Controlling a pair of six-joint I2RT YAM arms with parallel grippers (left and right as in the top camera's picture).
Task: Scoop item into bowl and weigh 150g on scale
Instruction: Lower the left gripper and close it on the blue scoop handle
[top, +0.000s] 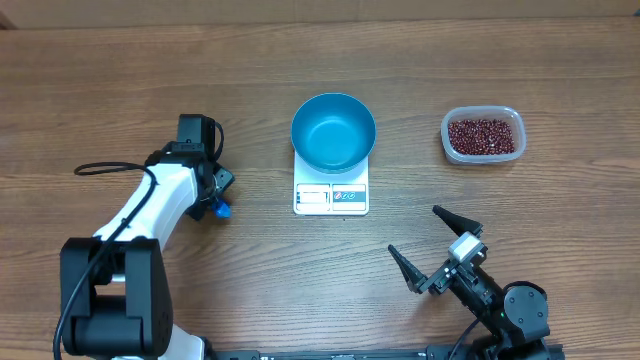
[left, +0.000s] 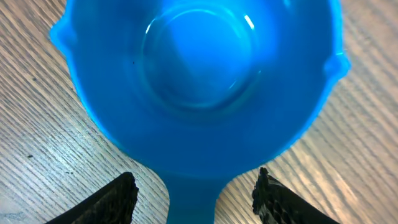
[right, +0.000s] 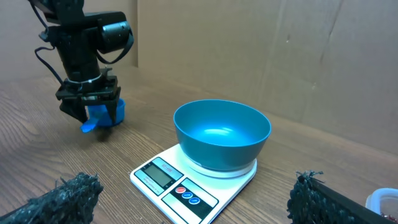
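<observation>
The left fingers (left: 115, 199) stand partly apart, one on each side of the handle (left: 193, 202) of the small blue scoop (left: 199, 74). Bare bench (top: 250, 60) shows between each pad and the handle, so nothing is gripped yet. The likeliest slip is here: if one pad meets the narrow, smooth handle before the other, the scoop may slide or pivot on the bench instead of being caught. A pinch this close to the cup could also let it droop once loaded. The fingers sit low, so scraping the wood is another risk. In the overhead view this all happens at the left middle of the frame. The bright blue bowl (top: 333, 130) sits empty on the white scale (top: 330, 197) at top centre. The beans (top: 484, 136) lie in a clear tub (top: 446, 135) at the upper right, well apart from the scoop. The left arm would seemingly have to reach past the bowl to get them, and a brush against the bowl or scale could shift it and spoil the reading. A tilted scoop would scatter beans across the bench on the way back. The light tub may skid when dug into. The right fingers (right: 65, 199) are spread wide and empty at the lower right, holding nothing steady. Too full a scoop could overshoot the target weight.
</observation>
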